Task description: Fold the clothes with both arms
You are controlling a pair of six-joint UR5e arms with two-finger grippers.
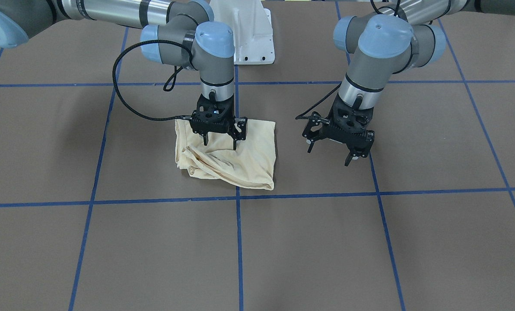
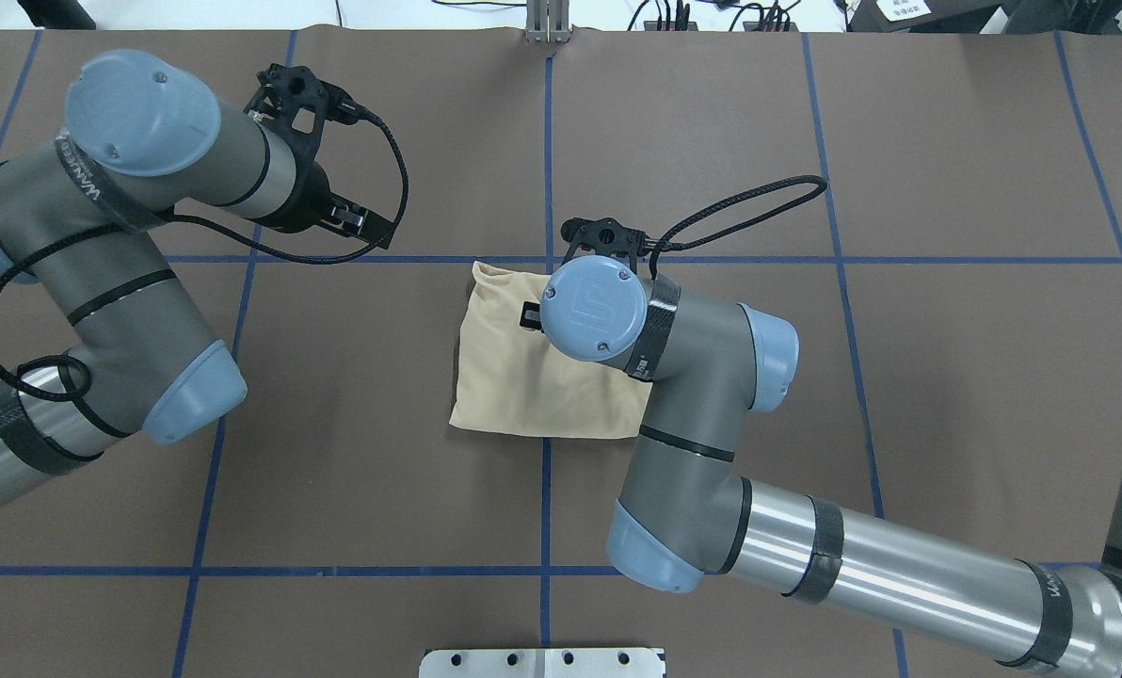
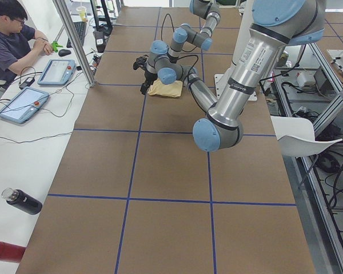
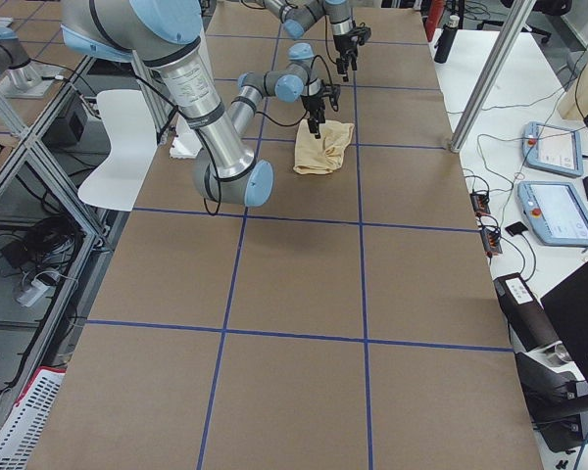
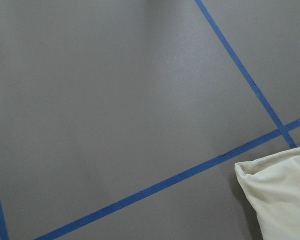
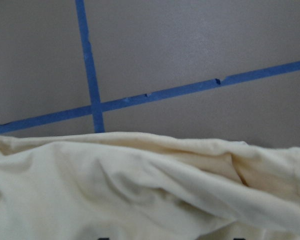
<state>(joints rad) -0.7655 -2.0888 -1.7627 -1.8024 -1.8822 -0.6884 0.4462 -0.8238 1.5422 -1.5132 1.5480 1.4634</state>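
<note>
The cream-yellow shirt (image 1: 244, 162) lies folded into a rough square near the table's middle, rumpled along its operator-side edge; its print is hidden. It also shows in the overhead view (image 2: 523, 391), the left wrist view (image 5: 282, 197) and the right wrist view (image 6: 140, 190). My right gripper (image 1: 220, 144) is open and points down over the shirt, its fingertips (image 1: 205, 141) close to the fabric and holding nothing. In the overhead view its wrist (image 2: 594, 315) hides it. My left gripper (image 1: 330, 154) is open and empty, hovering over bare table beside the shirt.
Blue tape lines (image 1: 238, 242) form a grid on the brown table. The white pedestal base (image 1: 251, 34) stands at the robot's side. An operator (image 3: 8, 40) sits at a side desk with tablets (image 3: 20, 105). A dark bottle (image 3: 22, 201) stands on that desk.
</note>
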